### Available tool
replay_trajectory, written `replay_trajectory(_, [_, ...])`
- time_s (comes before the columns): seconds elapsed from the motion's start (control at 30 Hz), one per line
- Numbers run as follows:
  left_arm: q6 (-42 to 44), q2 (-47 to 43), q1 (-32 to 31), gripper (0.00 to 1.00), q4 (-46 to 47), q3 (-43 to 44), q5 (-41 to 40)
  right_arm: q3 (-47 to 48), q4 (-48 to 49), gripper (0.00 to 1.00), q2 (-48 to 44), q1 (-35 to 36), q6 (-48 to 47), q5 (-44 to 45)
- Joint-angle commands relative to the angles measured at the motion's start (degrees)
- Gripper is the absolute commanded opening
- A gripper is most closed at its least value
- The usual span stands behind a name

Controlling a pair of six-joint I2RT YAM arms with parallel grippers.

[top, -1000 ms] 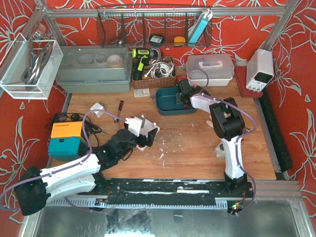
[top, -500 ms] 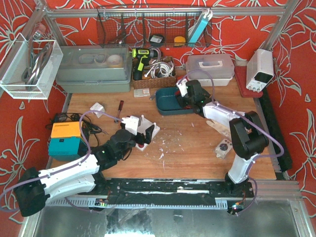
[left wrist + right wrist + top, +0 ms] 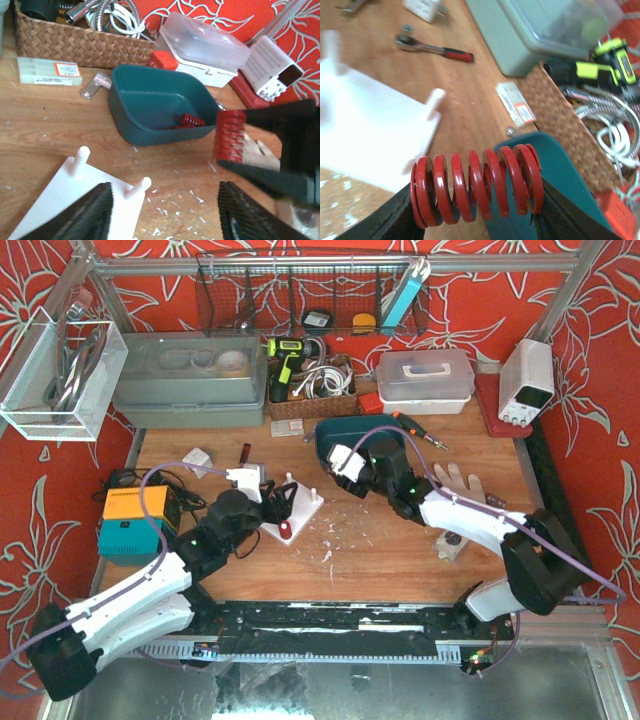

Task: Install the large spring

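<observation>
Spring in hand, not yet installed.
Right gripper [image 3: 476, 216] part-closed on the spring [image 3: 477, 182], held above mid-table near the base [image 3: 298, 508]; left gripper [image 3: 165, 215] open at the base's edge. Seating on a peg [image 3: 142, 184] is left to do.

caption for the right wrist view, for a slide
Right gripper holding a red metal coil spring, white pegged base plate and teal plastic bin beyond

Bright, even lighting is recorded throughout; shadows are soft. In the right wrist view the spring [image 3: 475, 185] is sharp, while the base [image 3: 365, 135] is blurred.
</observation>
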Motion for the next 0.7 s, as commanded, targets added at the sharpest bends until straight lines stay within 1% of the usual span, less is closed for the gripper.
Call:
replay_trajectory(0.0, [-3.2,-1.0,2.7,0.54,-6.2,4.5,12.8,-6.7,7.9,0.16,-5.8,3.7,-13.9,-6.1])
replay_trajectory(0.1, [-0.9,1.0,2.8,0.53,-8.5,7.3,19.3,-7.6,5.5,0.15,-8.2,6.5,-17.3,-4.7])
replay_trajectory(0.2, [-0.5,2.7,2.9,0.61,-6.5,7.7,27.2,-8.4,5.3,0.14,-9.8,8.1,-18.4,-3.2])
replay_trajectory(0.27, [-0.6,4.5,2.8,0.61,-5.7,8.3,30.6,-9.0,5.5,0.14,-10.8,8.9,-18.4,-2.8])
replay_trajectory(0.4, [-0.7,7.4,2.8,0.60,-4.9,9.2,32.0,-9.9,6.2,0.14,-12.0,9.9,-18.2,-2.3])
replay_trajectory(0.53, [-1.7,9.9,2.8,0.63,-2.0,9.4,33.5,-10.3,6.4,0.14,-12.8,10.7,-18.7,-2.8])
replay_trajectory(0.67, [-3.3,12.9,2.8,0.59,0.2,10.4,36.5,-10.6,7.0,0.14,-13.1,11.3,-19.6,-2.9])
